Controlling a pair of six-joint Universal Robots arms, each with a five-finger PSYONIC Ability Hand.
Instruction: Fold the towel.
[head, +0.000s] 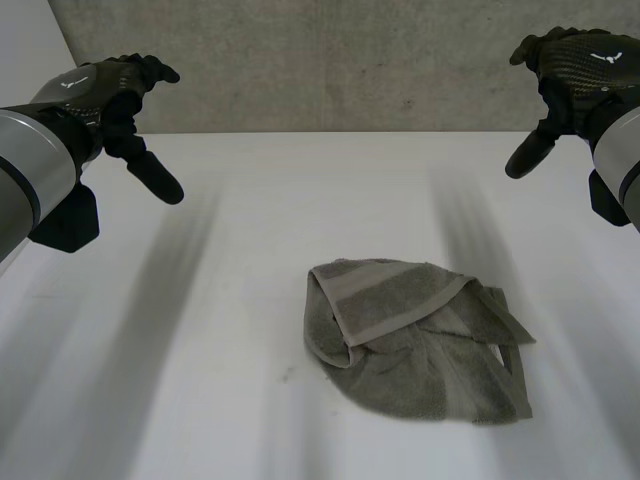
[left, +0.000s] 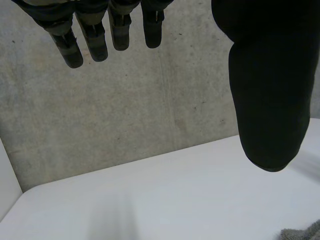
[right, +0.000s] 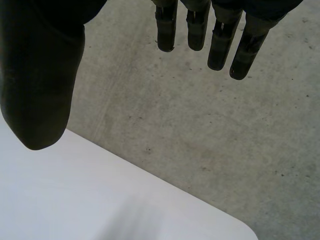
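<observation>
A grey towel (head: 415, 340) lies crumpled in a loose heap on the white table (head: 250, 300), right of the middle and toward the near edge, with a banded hem folded across its top. A bit of the towel (left: 305, 232) shows well below the thumb in the left wrist view. My left hand (head: 115, 95) hovers high at the far left, fingers (left: 95, 35) straight and thumb spread, holding nothing. My right hand (head: 575, 65) hovers high at the far right, fingers (right: 220, 40) straight, thumb apart, empty. Both hands are well away from the towel.
A grey concrete wall (head: 340, 60) rises behind the table's far edge. White table surface lies around the towel on all sides.
</observation>
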